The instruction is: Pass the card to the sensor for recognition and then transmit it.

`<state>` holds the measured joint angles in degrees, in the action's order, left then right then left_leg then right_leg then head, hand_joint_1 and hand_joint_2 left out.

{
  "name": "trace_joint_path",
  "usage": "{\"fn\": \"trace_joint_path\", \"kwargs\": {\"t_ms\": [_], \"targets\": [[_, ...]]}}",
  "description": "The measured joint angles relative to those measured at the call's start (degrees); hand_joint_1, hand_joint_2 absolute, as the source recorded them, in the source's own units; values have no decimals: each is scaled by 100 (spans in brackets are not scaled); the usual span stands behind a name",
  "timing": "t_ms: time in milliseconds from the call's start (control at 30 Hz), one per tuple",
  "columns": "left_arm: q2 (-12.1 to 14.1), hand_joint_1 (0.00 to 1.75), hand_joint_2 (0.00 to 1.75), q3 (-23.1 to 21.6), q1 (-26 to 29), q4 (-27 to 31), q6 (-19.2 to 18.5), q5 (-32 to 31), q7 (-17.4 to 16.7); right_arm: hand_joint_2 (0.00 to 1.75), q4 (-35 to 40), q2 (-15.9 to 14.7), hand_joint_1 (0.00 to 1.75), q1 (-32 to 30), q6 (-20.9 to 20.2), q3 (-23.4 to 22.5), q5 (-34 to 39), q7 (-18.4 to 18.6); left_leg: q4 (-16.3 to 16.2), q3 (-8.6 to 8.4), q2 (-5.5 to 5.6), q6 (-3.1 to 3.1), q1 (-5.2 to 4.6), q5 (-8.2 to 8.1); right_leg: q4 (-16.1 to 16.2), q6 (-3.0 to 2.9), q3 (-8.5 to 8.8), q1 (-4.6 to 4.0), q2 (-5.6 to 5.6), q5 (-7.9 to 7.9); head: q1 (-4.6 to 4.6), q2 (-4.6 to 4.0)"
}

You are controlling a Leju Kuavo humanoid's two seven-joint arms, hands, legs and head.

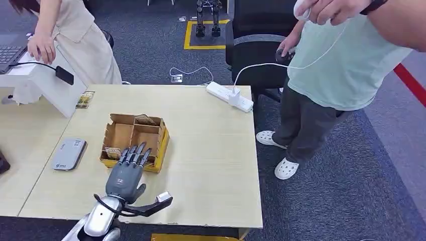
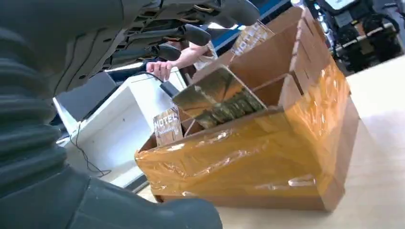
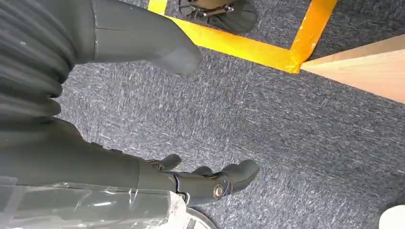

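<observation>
A taped cardboard box [image 1: 163, 145] with dividers stands in the middle of the table. Patterned gold cards lie in it: one in the near left compartment [image 1: 112, 152], one at the back [image 1: 144, 119]. In the left wrist view the cards [image 2: 217, 98] lean inside the box [image 2: 267, 157], one reading MOTEL [image 2: 167, 125]. My left hand [image 1: 128, 170] hovers at the box's near edge, fingers [image 2: 181, 38] stretched over the near left compartment, holding nothing. A flat grey sensor [image 1: 69, 153] lies left of the box. My right hand [image 3: 200, 183] hangs over the carpet, empty, with its thumb [image 3: 157, 43] held apart.
A white stand [image 1: 45, 88] with a black cabled device sits at the table's far left, a person leaning over it. A power strip [image 1: 229, 96] lies at the far edge. Another person [image 1: 341, 65] stands right of the table. Yellow floor tape [image 3: 248, 50] marks the carpet.
</observation>
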<state>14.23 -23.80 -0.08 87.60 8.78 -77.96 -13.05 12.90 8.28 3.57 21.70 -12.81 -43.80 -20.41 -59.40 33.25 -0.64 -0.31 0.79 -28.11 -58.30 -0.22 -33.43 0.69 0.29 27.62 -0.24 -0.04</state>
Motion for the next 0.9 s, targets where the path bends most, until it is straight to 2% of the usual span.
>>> {"fn": "trace_joint_path", "kwargs": {"t_ms": [667, 700, 733, 767, 800, 900], "targets": [[-175, 0, 175, 247, -18, 0, 151, -35, -96, 175, 0, 0, 0, -17, 50, -35, 0, -7, 0, 0, 0, 0, 0, 0, 0, 0, 0, 0, 0, 0, 0, 0], [-184, 10, 175, 251, -18, 0, 151, -39, -96, 175, 0, 0, 0, -19, 50, -37, 0, -11, 0, 0, 0, 0, 0, 0, 0, 0, 0, 0, 0, 0, -2, 0], [-195, 61, 175, 252, -19, -4, 151, -54, -96, 175, 0, 0, 0, -22, 50, -39, 0, -11, 0, 0, 0, 0, 0, 0, 0, 0, 0, 0, 0, 0, -2, 0], [-201, 152, 175, 252, -21, -15, 151, -70, -98, 175, 0, 0, 0, -25, 50, -42, 0, -15, 0, 0, 0, 0, 0, 0, 0, 0, 0, 0, 0, 0, 0, 0], [-203, 169, 175, 254, -23, -35, 158, -110, -125, 175, 0, 2, 0, -26, 61, -44, 0, -15, 0, 0, 0, 0, 0, 0, 0, 0, 0, 0, 0, 0, 0, 0], [-229, 162, 175, 308, -22, -92, 236, -348, -330, 175, 0, 63, 0, -30, 173, -52, 7, -13, 0, 0, 0, 0, 1, 0, 0, 0, 0, 0, 1, 0, -2, 0]]}}
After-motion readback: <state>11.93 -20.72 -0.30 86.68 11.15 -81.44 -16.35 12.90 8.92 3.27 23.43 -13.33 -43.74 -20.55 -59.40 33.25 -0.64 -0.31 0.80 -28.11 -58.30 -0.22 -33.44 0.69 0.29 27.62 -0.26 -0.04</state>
